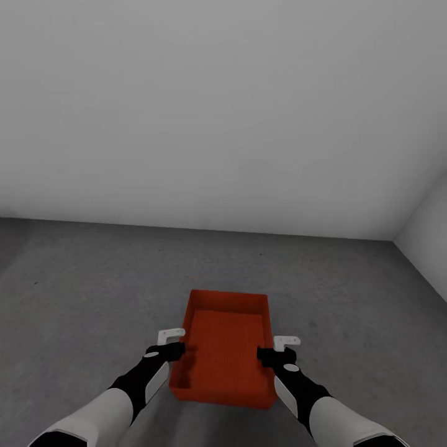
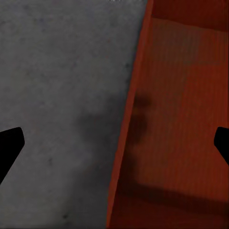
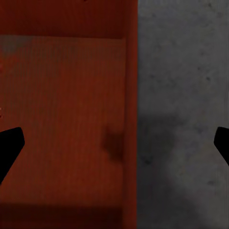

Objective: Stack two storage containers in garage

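One orange-red storage container [image 1: 225,351] rests on the dark grey concrete floor [image 1: 81,298] of the garage, straight in front of me. My left gripper [image 1: 177,349] hangs open over its left wall, and the left wrist view has that wall [image 2: 128,124] running between the spread fingers [image 2: 9,145]. My right gripper [image 1: 267,354] is open over the right wall in the same way, with the wall [image 3: 131,119] between its fingers [image 3: 9,143]. Neither gripper grips the bin. The second container is out of view.
A plain pale grey wall [image 1: 223,112] stands a short way behind the bin. A second wall [image 1: 431,223] meets it in a corner at the right. Bare concrete spreads to both sides of the container.
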